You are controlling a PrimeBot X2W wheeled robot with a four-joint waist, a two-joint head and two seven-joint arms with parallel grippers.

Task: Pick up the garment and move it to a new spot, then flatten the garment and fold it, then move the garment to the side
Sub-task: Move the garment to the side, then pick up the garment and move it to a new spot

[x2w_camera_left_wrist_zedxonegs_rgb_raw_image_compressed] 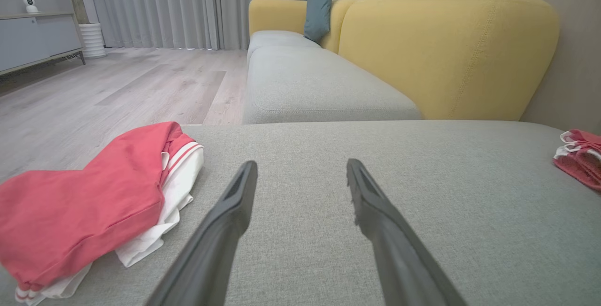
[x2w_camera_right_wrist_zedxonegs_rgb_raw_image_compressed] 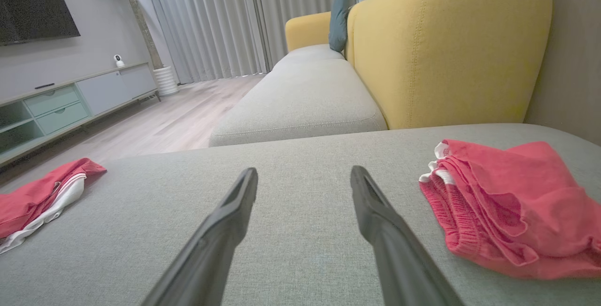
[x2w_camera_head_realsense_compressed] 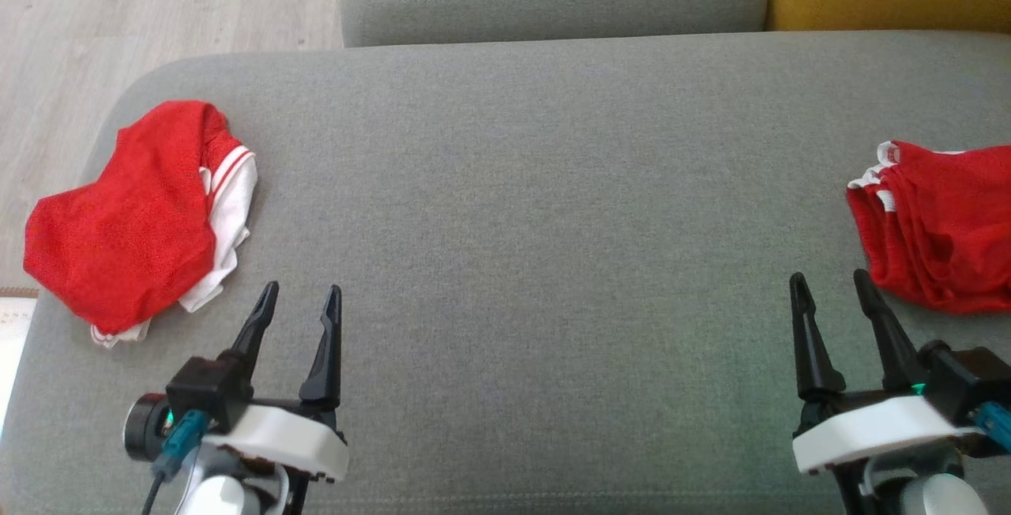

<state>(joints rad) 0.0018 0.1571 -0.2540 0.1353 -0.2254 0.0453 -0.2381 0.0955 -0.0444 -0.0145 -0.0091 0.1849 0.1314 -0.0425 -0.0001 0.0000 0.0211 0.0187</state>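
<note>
Currently we note both claws wide open, empty: left gripper (x2w_camera_head_realsense_compressed: 304, 288) beside red-white garment (x2w_camera_head_realsense_compressed: 126, 223), L side; right gripper (x2w_camera_head_realsense_compressed: 829, 274) near red garment (x2w_camera_head_realsense_compressed: 940, 223), R side of grey cushion (x2w_camera_head_realsense_compressed: 537, 223).

2 red-and-white fabric garments: crumpled left garment (x2w_camera_head_realsense_compressed: 118, 215), folded right garment (x2w_camera_head_realsense_compressed: 940, 223). 2 black two-finger grippers: left gripper (x2w_camera_head_realsense_compressed: 303, 288), right gripper (x2w_camera_head_realsense_compressed: 829, 274). 1 teal fabric pillow (x2w_camera_left_wrist_zedxonegs_rgb_raw_image_compressed: 319, 8), far. 1 small white camera (x2w_camera_left_wrist_zedxonegs_rgb_raw_image_compressed: 29, 3), far left.

A teal pillow (x2w_camera_left_wrist_zedxonegs_rgb_raw_image_compressed: 319, 10) leans against the yellow backrest (x2w_camera_left_wrist_zedxonegs_rgb_raw_image_compressed: 446, 57), grey curtains (x2w_camera_left_wrist_zedxonegs_rgb_raw_image_compressed: 188, 5) behind.
</note>
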